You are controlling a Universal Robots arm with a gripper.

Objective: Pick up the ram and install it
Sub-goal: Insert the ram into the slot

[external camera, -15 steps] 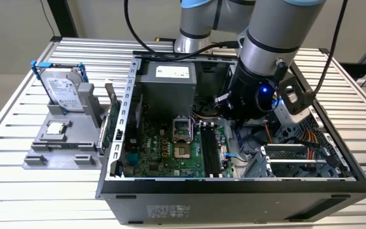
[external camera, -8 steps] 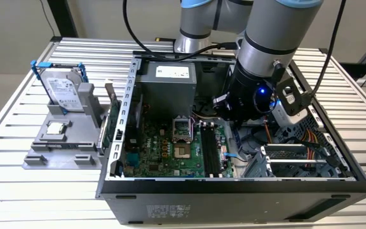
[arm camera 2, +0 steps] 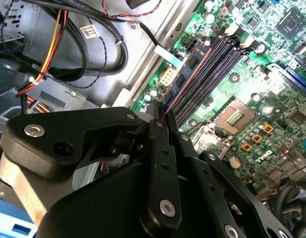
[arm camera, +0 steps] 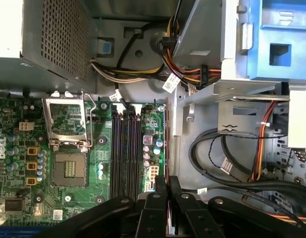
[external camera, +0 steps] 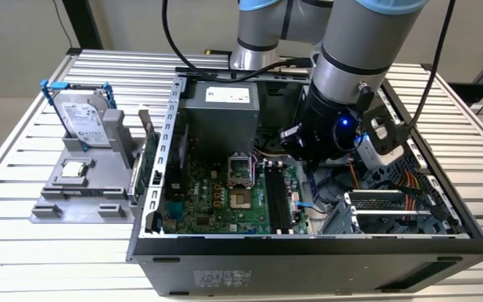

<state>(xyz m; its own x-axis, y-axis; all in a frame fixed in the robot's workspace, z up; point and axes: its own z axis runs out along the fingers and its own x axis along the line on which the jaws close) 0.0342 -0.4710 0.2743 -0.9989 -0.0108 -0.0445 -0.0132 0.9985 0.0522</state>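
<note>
An open case (external camera: 153,189) lies on a slatted table (external camera: 23,251) and fills the middle and right of the frame. The arm (external camera: 355,69) comes down from the top edge. Its dark gripper (external camera: 307,156) sits inside the case, right of centre, just above the upper end of the black slots (external camera: 279,198). The green motherboard (external camera: 208,201) covers the case floor at lower centre, with the grey power supply (external camera: 221,113) above it. At lower right, coloured cables (external camera: 409,185) run beside a drive cage (external camera: 384,207). At left, a grey holder (external camera: 82,195) carries an upright hard drive (external camera: 82,119) and a flat chip (external camera: 73,168).
</note>
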